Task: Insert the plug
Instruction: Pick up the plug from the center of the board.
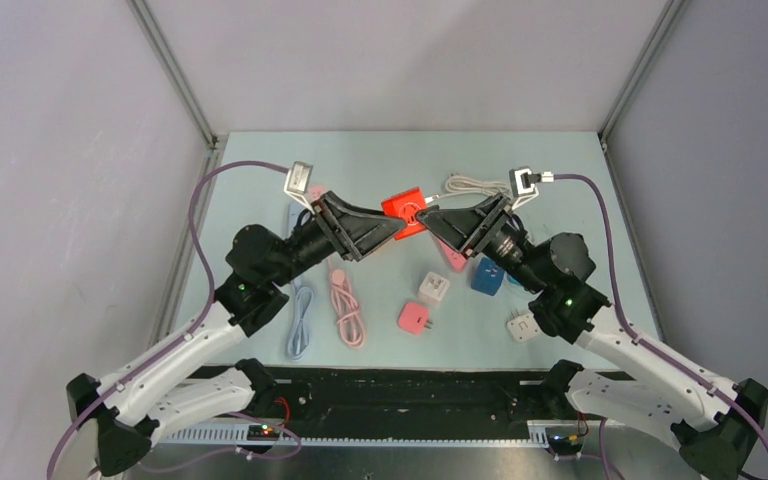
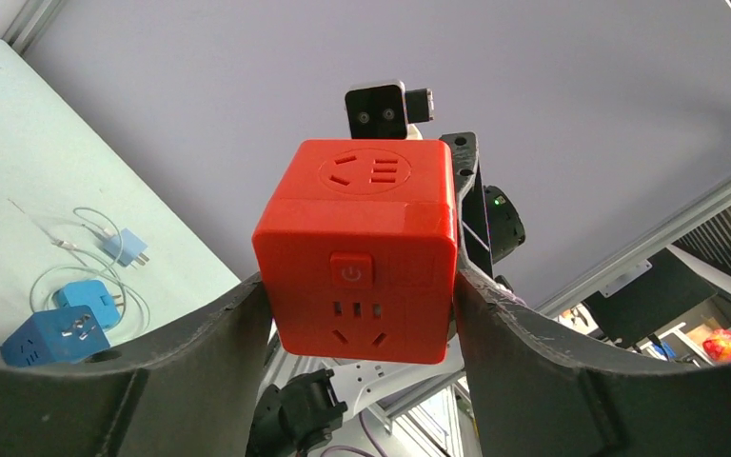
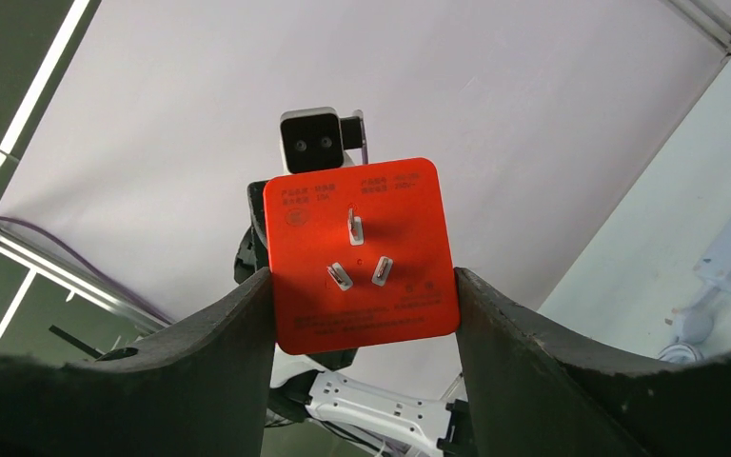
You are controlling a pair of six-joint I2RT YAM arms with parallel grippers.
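A red cube socket adapter (image 1: 403,207) hangs in the air above the middle of the table, between both grippers. My left gripper (image 1: 397,228) is part open around it; in the left wrist view the cube (image 2: 357,248) shows its power button and sockets, with the fingers (image 2: 200,362) at both sides. My right gripper (image 1: 424,217) grips it from the opposite side; in the right wrist view the cube's plug face (image 3: 362,252) with three metal prongs (image 3: 354,226) faces the camera, wedged between the fingers (image 3: 523,362).
On the table (image 1: 260,170) lie a blue cube (image 1: 487,275), a white cube (image 1: 433,288), a pink plug cube (image 1: 414,319), a white plug (image 1: 523,326), a pink cable (image 1: 345,305), a pale blue cable (image 1: 300,315) and a white cable (image 1: 475,186).
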